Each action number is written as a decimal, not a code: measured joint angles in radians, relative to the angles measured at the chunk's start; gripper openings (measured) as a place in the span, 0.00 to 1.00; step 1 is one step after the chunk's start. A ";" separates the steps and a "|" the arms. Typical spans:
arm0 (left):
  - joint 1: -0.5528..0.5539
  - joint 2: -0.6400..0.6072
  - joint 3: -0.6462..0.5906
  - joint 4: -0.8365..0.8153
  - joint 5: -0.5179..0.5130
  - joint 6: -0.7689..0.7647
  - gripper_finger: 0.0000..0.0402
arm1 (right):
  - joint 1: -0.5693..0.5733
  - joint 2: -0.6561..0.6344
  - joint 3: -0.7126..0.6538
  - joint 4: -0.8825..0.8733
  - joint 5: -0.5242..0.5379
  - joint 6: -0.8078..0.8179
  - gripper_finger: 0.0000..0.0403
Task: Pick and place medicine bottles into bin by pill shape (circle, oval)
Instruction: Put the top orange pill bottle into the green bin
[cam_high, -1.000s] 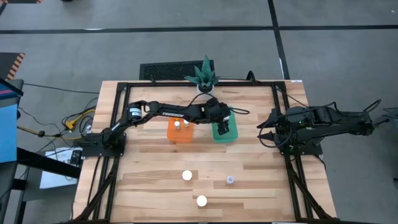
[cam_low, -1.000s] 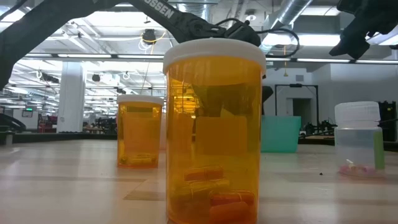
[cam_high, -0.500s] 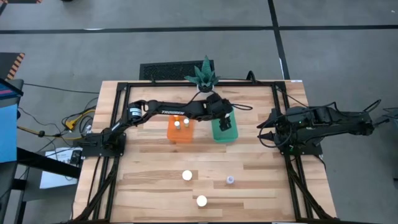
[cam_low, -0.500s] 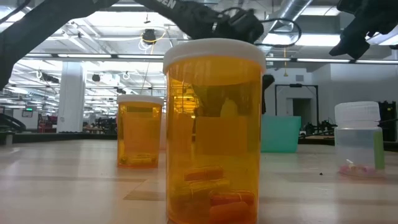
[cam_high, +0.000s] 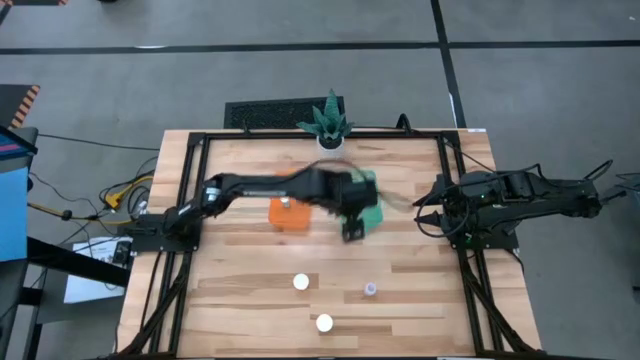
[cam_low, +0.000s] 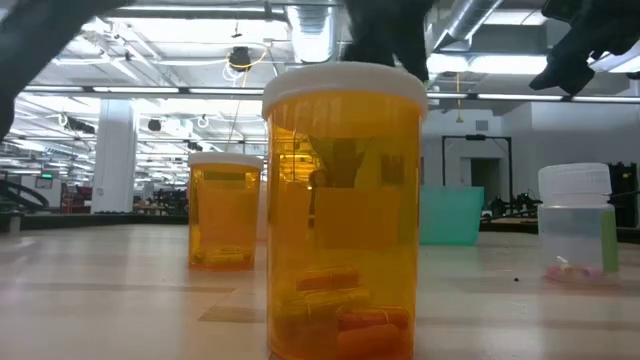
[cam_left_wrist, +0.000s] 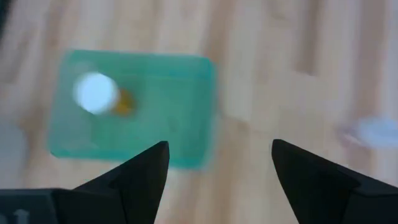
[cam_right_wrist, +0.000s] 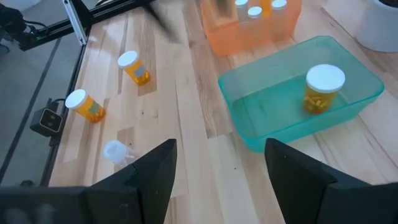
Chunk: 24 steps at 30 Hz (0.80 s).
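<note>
Three medicine bottles stand upright on the near half of the table: two orange ones (cam_high: 300, 282) (cam_high: 324, 323) and a small bluish-clear one (cam_high: 370, 289). The green bin (cam_right_wrist: 298, 99) holds one orange bottle (cam_right_wrist: 322, 87) standing on its floor. The orange bin (cam_right_wrist: 252, 25) holds four white-capped bottles (cam_right_wrist: 255, 11). My left gripper (cam_left_wrist: 221, 155) hovers open above the near edge of the green bin (cam_left_wrist: 134, 109), with nothing between its fingers. My right gripper (cam_right_wrist: 221, 162) waits open at the table's right side.
A white pot with a green plant (cam_high: 330, 125) stands at the table's far edge behind the bins. Black frame rails (cam_high: 470, 280) run along the table's left and right sides. Bare wood lies between the bins and the three standing bottles.
My left gripper has risen out of the green bin and swung toward the table's near edge, tipping to point less steeply down. The bottle in the green bin stays standing where it was.
</note>
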 joint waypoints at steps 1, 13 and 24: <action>-0.029 -0.026 -0.026 -0.029 -0.008 -0.034 0.69 | 0.001 0.000 0.000 0.000 0.000 0.000 0.63; -0.382 -0.112 -0.167 -0.149 -0.265 -0.428 0.69 | 0.002 0.000 0.000 0.000 -0.002 -0.022 0.63; -0.465 -0.107 -0.415 0.027 -0.203 -0.573 0.69 | 0.001 0.000 0.000 -0.001 -0.002 -0.019 0.63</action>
